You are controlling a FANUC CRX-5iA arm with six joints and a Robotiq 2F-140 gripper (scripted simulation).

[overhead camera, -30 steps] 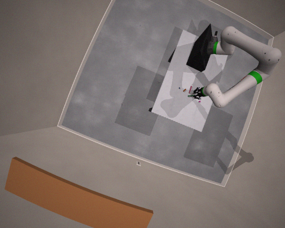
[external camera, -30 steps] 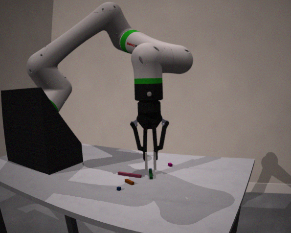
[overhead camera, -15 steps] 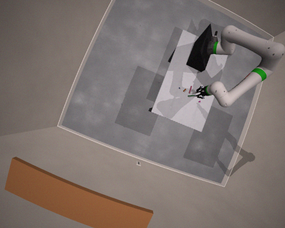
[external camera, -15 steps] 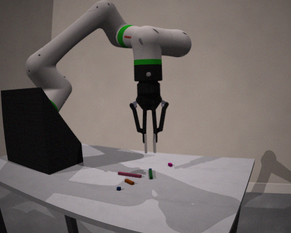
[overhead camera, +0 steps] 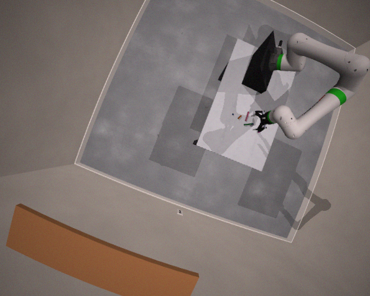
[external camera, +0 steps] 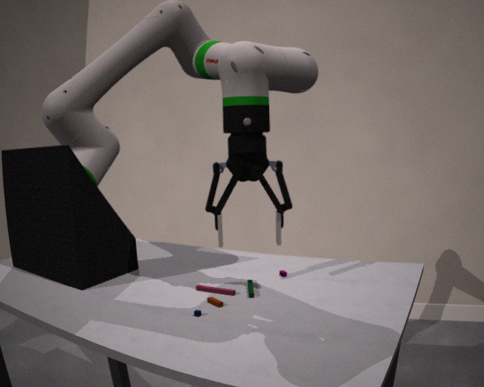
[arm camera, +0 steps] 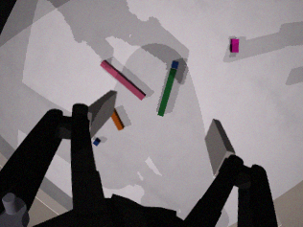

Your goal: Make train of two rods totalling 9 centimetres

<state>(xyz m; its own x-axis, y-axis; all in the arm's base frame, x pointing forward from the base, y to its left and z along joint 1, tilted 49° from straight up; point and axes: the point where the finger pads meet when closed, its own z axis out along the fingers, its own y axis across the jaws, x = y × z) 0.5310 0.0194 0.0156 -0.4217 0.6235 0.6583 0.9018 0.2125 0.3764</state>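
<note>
My gripper [external camera: 249,232] [arm camera: 162,116] [overhead camera: 259,121] is open and empty, hanging well above the table. Below it a green rod [external camera: 250,288] [arm camera: 167,92] [overhead camera: 248,124] lies flat, with a small blue rod [arm camera: 174,63] at its far end, in line with it and seemingly touching. A pink rod [external camera: 215,289] [arm camera: 123,79] [overhead camera: 247,115] lies to the left of the green rod, apart from it. An orange rod [external camera: 215,301] [arm camera: 117,120] [overhead camera: 239,117] and a second blue rod [external camera: 197,312] [arm camera: 97,141] lie further forward left. A magenta rod [external camera: 282,273] [arm camera: 234,44] lies apart at the back right.
A large black wedge-shaped block [external camera: 63,216] [overhead camera: 259,66] stands at the table's left, at the arm's base. The white table [external camera: 337,324] ends close to the right, with its front edge in the foreground.
</note>
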